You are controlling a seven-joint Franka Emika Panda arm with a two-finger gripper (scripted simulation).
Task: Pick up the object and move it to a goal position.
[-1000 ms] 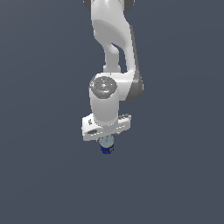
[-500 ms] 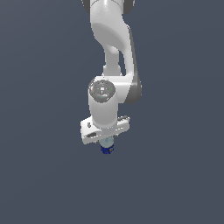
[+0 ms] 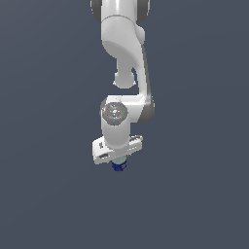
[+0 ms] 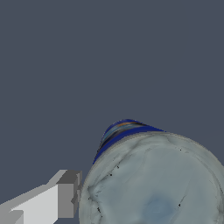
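The can (image 3: 119, 166) is small, with a dark blue side, and pokes out just below the white gripper (image 3: 119, 163) in the middle of the exterior view. In the wrist view the can's silvery-grey round top (image 4: 153, 183) fills the near corner, with a strip of blue side (image 4: 120, 131) showing. One grey finger pad (image 4: 66, 194) lies against the can's side. The other finger is out of view. The gripper appears shut on the can, which stands upright under the hand.
A plain dark grey surface (image 3: 48, 194) fills both views around the arm. The white arm (image 3: 124, 58) comes down from the top of the exterior view. No other object shows.
The wrist and hand sit slightly lower in the exterior view than before. The can stays in place under the hand.
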